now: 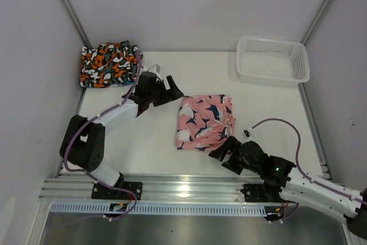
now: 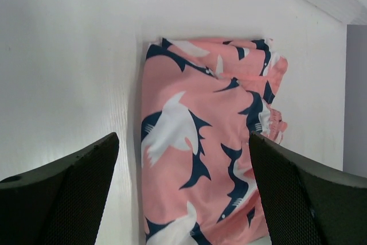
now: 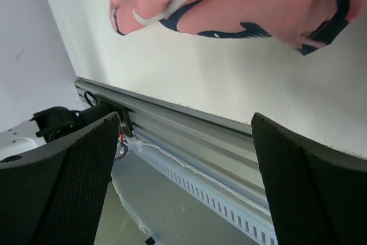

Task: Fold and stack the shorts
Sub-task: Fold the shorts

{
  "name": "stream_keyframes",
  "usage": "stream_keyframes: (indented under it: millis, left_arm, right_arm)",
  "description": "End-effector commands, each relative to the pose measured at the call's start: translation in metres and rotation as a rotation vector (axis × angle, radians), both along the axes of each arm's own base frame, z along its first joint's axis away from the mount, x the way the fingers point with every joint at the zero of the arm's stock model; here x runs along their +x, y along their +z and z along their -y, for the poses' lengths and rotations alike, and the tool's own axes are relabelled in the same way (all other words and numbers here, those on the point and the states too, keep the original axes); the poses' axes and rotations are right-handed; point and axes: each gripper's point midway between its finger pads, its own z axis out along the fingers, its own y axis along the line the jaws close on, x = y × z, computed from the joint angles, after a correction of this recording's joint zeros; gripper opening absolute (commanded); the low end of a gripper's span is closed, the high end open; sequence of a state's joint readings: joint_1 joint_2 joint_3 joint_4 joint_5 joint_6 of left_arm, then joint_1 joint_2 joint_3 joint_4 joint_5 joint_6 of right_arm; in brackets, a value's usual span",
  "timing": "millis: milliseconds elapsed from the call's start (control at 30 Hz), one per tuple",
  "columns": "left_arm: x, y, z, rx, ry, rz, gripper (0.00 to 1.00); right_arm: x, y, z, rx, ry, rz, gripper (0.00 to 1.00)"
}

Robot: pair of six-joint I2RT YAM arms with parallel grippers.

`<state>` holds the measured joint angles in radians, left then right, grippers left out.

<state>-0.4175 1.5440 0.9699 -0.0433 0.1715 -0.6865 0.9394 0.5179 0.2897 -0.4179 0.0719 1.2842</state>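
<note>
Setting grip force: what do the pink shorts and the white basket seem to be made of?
The pink shorts look like thin, soft, matte fabric, probably woven: they lie folded flat with rumpled edges. The white basket looks like stiff, smooth moulded plastic: regular mesh walls and a firm rim that holds its shape.

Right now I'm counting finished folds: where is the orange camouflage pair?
In the top view, the orange camouflage shorts lie folded at the far-left corner of the table, just beyond the left claw, well apart from the pink shorts at mid-table.
</note>
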Motion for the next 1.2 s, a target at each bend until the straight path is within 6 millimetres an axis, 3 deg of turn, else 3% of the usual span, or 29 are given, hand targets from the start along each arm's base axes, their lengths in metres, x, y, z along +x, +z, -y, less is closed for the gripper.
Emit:
stream_keyframes:
  millis: [0,33,67,167,233,267,300,600,767,800,867,900,967,1000,1033,1167]
  left_arm:
    - [0.018,0.008,0.011,-0.014,-0.068,0.046,0.96]
    - [0.024,0.012,0.015,-0.024,-0.075,0.074,0.96]
    - [0.029,0.015,0.017,-0.023,-0.084,0.091,0.96]
    - [0.043,0.014,0.027,-0.01,-0.139,0.11,0.95]
    - [0.048,0.004,0.033,0.009,-0.182,0.094,0.95]
    - [0.055,0.01,0.035,0.003,-0.2,0.114,0.95]
    - [0.057,0.009,0.04,-0.007,-0.239,0.118,0.95]
    - [0.079,0.017,0.033,-0.049,-0.263,0.149,0.96]
    - [0.091,0.003,0.037,-0.031,-0.278,0.128,0.96]
    - [0.093,0.002,0.038,-0.032,-0.279,0.128,0.95]
    - [0.091,-0.004,0.037,-0.034,-0.275,0.111,0.95]
    - [0.091,-0.002,0.035,-0.031,-0.268,0.114,0.95]
    - [0.089,0.003,0.03,-0.018,-0.248,0.126,0.95]
    - [0.087,-0.001,0.021,0.016,-0.212,0.1,0.95]
    - [0.089,0.003,0.014,0.028,-0.189,0.106,0.95]
    - [0.082,0.017,-0.02,0.058,-0.046,0.094,0.95]
  right_arm:
    - [0.014,-0.011,-0.011,0.039,-0.191,-0.019,0.97]
    - [0.023,-0.015,-0.014,0.047,-0.259,-0.011,0.98]
    - [0.019,-0.017,-0.019,0.05,-0.257,-0.005,0.98]
    - [0.032,-0.019,-0.024,0.069,-0.352,0.013,0.99]
    - [0.039,-0.015,-0.029,0.121,-0.409,0.015,0.99]
    - [0.04,-0.023,-0.031,0.109,-0.426,0.011,0.99]
    - [0.044,-0.015,-0.036,0.161,-0.454,0.033,1.0]
    - [0.064,-0.023,-0.03,0.163,-0.605,0.064,0.99]
    - [0.083,-0.032,-0.028,0.156,-0.668,0.036,0.99]
    - [0.087,-0.03,-0.034,0.172,-0.658,0.039,0.95]
    - [0.093,-0.045,-0.037,0.151,-0.656,-0.002,0.84]
    - [0.097,-0.044,-0.041,0.166,-0.648,0.0,0.73]
    - [0.102,-0.048,-0.042,0.146,-0.643,-0.006,0.63]
    - [0.102,-0.05,-0.04,0.12,-0.641,-0.004,0.51]
    - [0.103,-0.049,-0.041,0.098,-0.628,0.008,0.46]
    - [0.118,-0.031,-0.05,0.033,-0.553,0.042,0.08]
